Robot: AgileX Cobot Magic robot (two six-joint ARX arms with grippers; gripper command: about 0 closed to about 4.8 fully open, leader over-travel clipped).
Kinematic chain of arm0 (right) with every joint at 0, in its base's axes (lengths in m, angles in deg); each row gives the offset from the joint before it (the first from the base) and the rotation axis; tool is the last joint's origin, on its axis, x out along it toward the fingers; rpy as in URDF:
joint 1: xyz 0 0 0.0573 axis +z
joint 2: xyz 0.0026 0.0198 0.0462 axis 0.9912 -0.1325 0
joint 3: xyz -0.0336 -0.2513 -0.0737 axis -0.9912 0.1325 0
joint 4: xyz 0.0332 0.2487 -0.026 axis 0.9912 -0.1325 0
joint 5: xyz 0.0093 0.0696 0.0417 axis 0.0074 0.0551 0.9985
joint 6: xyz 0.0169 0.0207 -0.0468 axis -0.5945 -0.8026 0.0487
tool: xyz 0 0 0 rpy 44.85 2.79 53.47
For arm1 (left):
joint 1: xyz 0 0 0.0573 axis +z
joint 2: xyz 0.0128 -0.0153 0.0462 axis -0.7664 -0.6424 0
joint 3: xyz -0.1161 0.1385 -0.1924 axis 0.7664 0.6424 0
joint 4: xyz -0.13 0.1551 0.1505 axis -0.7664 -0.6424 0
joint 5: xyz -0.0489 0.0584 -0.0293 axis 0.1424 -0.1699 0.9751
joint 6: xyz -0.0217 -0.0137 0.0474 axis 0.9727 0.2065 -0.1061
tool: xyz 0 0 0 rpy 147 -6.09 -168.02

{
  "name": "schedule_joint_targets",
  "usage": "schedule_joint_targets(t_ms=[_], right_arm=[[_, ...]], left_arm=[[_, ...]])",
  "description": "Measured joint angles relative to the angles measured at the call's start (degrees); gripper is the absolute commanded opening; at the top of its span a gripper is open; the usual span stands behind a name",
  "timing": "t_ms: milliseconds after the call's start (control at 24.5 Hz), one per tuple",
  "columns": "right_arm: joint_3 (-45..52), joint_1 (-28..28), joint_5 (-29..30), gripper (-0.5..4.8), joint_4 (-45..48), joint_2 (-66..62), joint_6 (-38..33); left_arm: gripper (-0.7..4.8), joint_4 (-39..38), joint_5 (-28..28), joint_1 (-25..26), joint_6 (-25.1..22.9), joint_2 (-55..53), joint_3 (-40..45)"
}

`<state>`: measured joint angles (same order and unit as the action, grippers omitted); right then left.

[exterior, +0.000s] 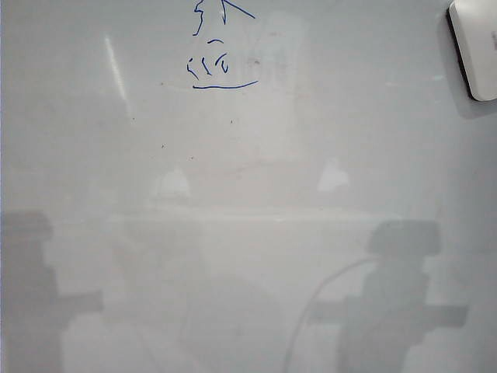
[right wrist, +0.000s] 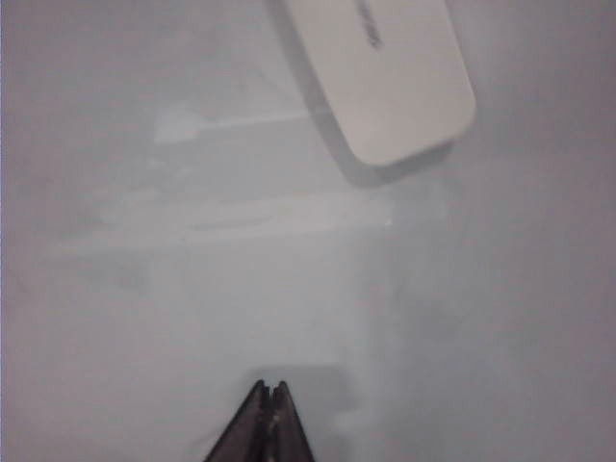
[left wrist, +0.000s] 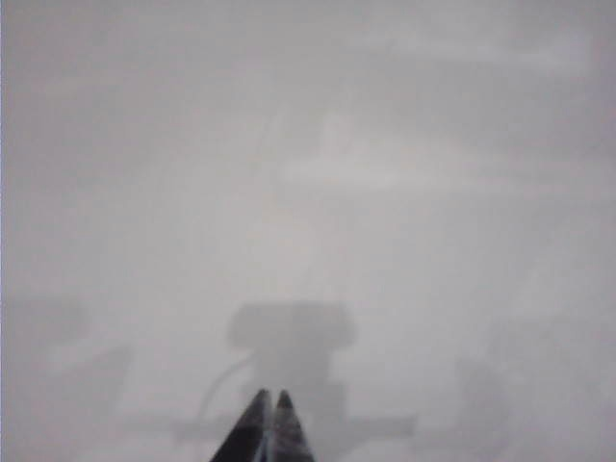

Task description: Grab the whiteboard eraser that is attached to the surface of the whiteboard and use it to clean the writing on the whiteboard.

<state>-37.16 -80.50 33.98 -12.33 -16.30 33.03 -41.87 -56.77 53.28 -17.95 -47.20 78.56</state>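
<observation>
Nothing grabbed yet, so the step in hand is the reach for the small white rounded-rectangular whiteboard eraser (right wrist: 380, 72) with the glossy plastic top and thin black felt edge. It sits flat on the large glossy pale grey whiteboard (exterior: 311, 155), untouched.

Right gripper (right wrist: 269, 390): jaws clenched together, holding nothing. The eraser lies ahead of its tips and off to one side, well apart, skewed relative to the finger line. Left gripper (left wrist: 272, 397): jaws also pressed together, empty, only bare board and shadows ahead of it; no eraser in its wrist view.

Suggest the right arm takes it, being closer. Jaws need to spread before the approach, wrist rolled so the fingers straddle the eraser's narrow sides, then go straight forward. It is probably held to the board, so expect some pull-off resistance; grip low on the body.

The thin dark-blue marker writing (exterior: 220, 68), squiggles plus an underline, is far from both grippers, across the board from the eraser.
</observation>
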Motion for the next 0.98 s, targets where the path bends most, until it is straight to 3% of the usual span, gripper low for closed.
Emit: schedule_joint_targets(t_ms=[123, 204, 450, 490, 531, 572, 613, 858, 981], right_arm=[[-4.4, 0.0, 0.0, -0.04, -3.5, 0.0, -5.9], [-12.4, 0.0, 0.0, -0.04, -10.4, 0.0, -6.4], [-31.0, 0.0, 0.1, -0.04, -23.9, -1.8, 5.5], [-35.8, 0.0, 0.2, 0.11, -27.7, -3.7, 9.2], [-39.0, 0.0, 0.4, 0.73, -31.5, -5.8, 12.4], [-41.0, 0.0, 0.5, 2.06, -34.0, -7.7, 14.3], [-43.5, 0.0, 1.7, 2.44, -36.4, -11.2, 17.0], [-44.4, 0.0, 1.7, 2.54, -33.9, -22.6, 18.4], [-43.8, 0.1, -0.8, 3.31, -30.4, -28.0, 18.4]], left_arm=[[-0.05, 0.2, 4.6, 0.0, 2.0, 0.0, -4.7], [-0.05, 0.7, 9.7, 0.0, 2.7, 0.1, -10.2], [-0.05, -6.5, 16.0, 0.0, 3.6, -0.3, -16.0], [-0.05, -8.2, 19.6, 0.0, 3.6, -0.5, -16.7], [-0.05, -9.0, 22.8, 0.0, 3.6, -0.7, -17.0], [-0.05, -9.1, 23.9, 0.0, 3.6, -0.9, -17.2], [-0.05, -9.5, 24.5, 0.0, 3.6, -0.9, -17.7], [-0.05, -9.9, 24.8, 0.0, 3.6, -0.9, -21.4], [-0.05, -11.0, 24.8, 0.0, 3.6, -0.9, -24.2]])
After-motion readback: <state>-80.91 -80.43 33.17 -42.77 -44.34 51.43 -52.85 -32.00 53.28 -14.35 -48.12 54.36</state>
